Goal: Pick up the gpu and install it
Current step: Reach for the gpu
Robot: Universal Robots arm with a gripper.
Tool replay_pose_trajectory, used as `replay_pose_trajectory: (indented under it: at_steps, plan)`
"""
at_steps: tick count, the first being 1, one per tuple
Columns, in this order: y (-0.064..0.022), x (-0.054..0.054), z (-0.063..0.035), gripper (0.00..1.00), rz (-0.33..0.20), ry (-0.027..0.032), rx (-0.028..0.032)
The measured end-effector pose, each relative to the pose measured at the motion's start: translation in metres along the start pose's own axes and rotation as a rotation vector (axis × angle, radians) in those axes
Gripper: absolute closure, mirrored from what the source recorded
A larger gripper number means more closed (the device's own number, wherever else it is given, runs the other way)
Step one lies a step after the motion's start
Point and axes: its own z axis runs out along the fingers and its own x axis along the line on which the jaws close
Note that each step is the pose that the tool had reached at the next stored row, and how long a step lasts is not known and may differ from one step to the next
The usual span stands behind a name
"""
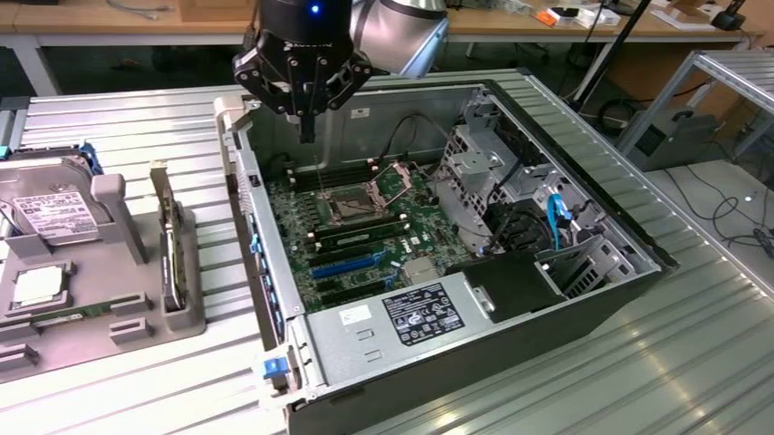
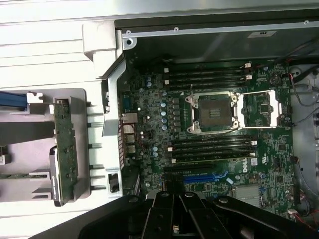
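The gpu (image 1: 170,243) stands on its long edge in a slot of the grey holder (image 1: 121,313), at the exterior view's left of the open computer case (image 1: 508,317). Its green board and silver end bracket also appear in the wrist view as the gpu (image 2: 65,149). My gripper (image 1: 306,130) hangs over the far corner of the case, above the motherboard (image 1: 362,217), well apart from the gpu. Its fingers point down, shut, with nothing between them. The gripper (image 2: 173,191) appears beyond the blue expansion slots (image 2: 204,177), which are bare.
A silver hard drive (image 1: 54,213) with a white label and a processor chip (image 1: 36,285) sit in the same holder. The case wall (image 1: 248,227) stands between holder and motherboard. The drive cage (image 1: 484,172) and cables occupy the case's other side.
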Motion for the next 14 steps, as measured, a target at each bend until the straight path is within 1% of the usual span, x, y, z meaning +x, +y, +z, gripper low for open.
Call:
replay_pose_trajectory:
  at_steps: [14]
  plan:
    - [-0.0009, 0.012, -0.0004, 0.89, 0.000, 0.0000, 0.0000]
